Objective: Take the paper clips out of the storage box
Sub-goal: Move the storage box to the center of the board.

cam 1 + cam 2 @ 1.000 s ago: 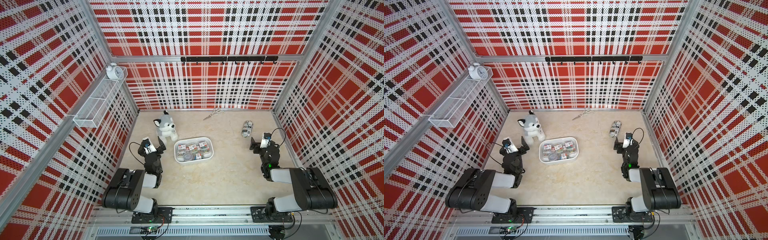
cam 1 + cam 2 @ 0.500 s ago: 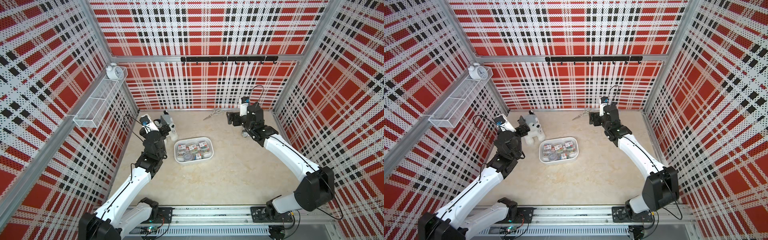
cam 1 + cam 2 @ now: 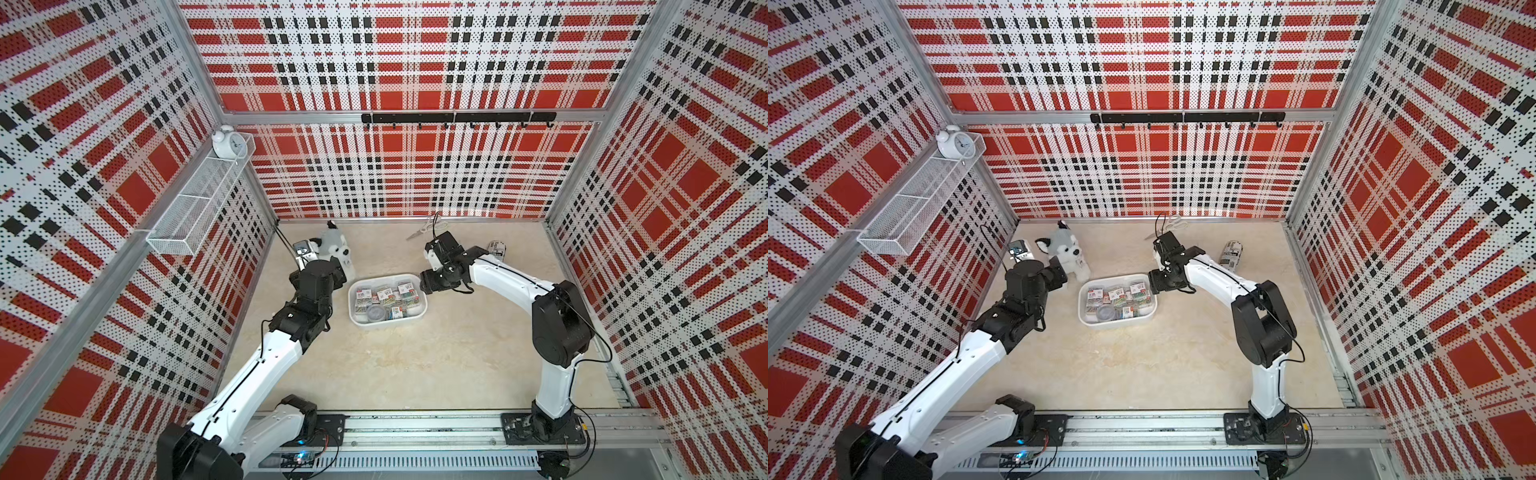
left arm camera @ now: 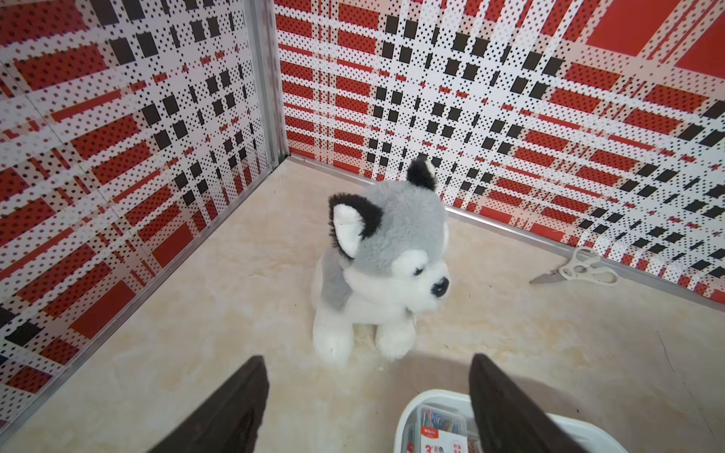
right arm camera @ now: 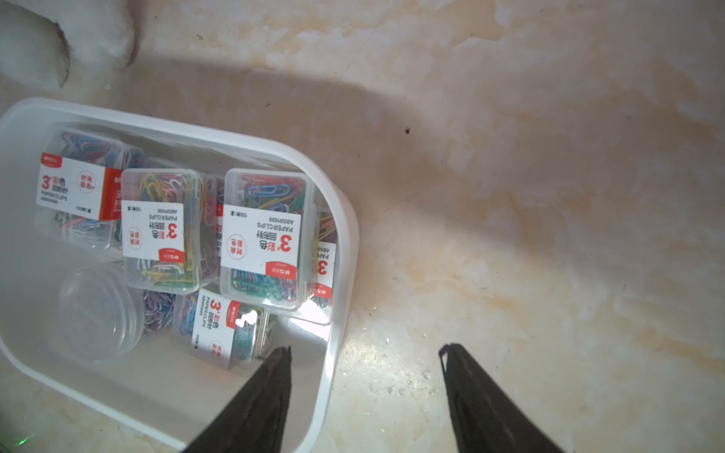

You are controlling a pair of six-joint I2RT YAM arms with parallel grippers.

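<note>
Left to right. Upper left in both top views: wire basket [image 3: 195, 208] on the side wall, with a white alarm clock [image 3: 227, 143] at its far end.

Left of centre: your left gripper [image 4: 367, 357] hangs just beside the plush dog [image 4: 384, 266]. The left wrist view shows its jaws spread, with nothing pinched between them and the dog straight ahead. One finger [image 4: 506, 408] overlaps a corner of the storage box [image 4: 425, 397] in that view. You can't tell from it whether they touch.

Centre of both top views: the storage box [image 3: 386, 325] sits flat on the floor, just right of the dog's paws. The paper clips [image 5: 266, 235] are all inside it. They are clear cases with white-and-red labels, overlapping along the upper and right part of the box. A round clear tub [image 5: 98, 313] sits in the lower left part. These views don't give you a clean count of the cases.

Right end of the box: your right gripper [image 5: 365, 348] points down there. The right wrist view shows its jaws apart and straddling the box wall. One finger [image 5: 270, 392] is inside, close to a case, and the other is outside over the floor. It grips nothing.

Upper centre-right: scissors [image 3: 424, 229] by the back wall. Further right: a printed cylinder [image 3: 496, 249] lies on the floor, partly behind your right arm.
</note>
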